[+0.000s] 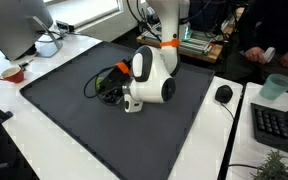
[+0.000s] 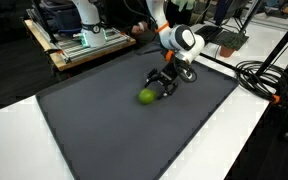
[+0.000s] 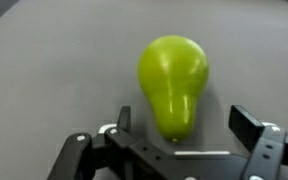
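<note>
A green pear lies on its side on the dark grey mat, its narrow end pointing toward the gripper. My gripper is open, its two black fingers spread on either side of the pear's narrow end without touching it. In an exterior view the pear lies on the mat just beside the lowered gripper. In the other exterior view the black gripper hides part of the pear, and the gripper sits low over the mat.
The dark mat covers a white table. A computer mouse, a keyboard and a teal cup sit to one side. A red mug and a monitor stand at another. Black cables lie beside the mat.
</note>
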Available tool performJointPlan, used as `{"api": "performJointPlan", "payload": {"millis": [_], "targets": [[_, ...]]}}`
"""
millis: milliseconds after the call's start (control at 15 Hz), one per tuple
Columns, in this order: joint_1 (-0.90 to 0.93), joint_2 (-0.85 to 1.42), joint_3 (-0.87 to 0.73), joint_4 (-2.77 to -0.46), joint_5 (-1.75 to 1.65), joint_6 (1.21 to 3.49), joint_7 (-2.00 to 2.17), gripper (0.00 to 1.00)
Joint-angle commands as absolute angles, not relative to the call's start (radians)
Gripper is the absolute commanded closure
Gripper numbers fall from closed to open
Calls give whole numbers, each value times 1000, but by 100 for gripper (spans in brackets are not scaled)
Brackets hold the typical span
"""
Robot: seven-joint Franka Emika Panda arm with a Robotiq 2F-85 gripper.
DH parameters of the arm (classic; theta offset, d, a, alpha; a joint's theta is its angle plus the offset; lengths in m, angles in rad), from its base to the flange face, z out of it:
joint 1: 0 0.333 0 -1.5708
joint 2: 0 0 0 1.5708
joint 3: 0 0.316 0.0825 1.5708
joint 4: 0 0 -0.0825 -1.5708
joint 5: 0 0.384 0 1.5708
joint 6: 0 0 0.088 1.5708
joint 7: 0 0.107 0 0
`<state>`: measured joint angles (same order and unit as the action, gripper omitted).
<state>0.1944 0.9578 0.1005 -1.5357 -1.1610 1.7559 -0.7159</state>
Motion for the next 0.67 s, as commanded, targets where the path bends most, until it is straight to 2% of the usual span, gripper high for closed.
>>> {"api": "performJointPlan", "payload": {"millis": [0, 400, 600], "targets": [[185, 994, 103, -1485, -1188, 1799, -751, 0], [186, 1013, 88, -1455, -1175, 1780, -758, 0], [188, 1025, 80, -1441, -1175, 1770, -770, 9]]}}
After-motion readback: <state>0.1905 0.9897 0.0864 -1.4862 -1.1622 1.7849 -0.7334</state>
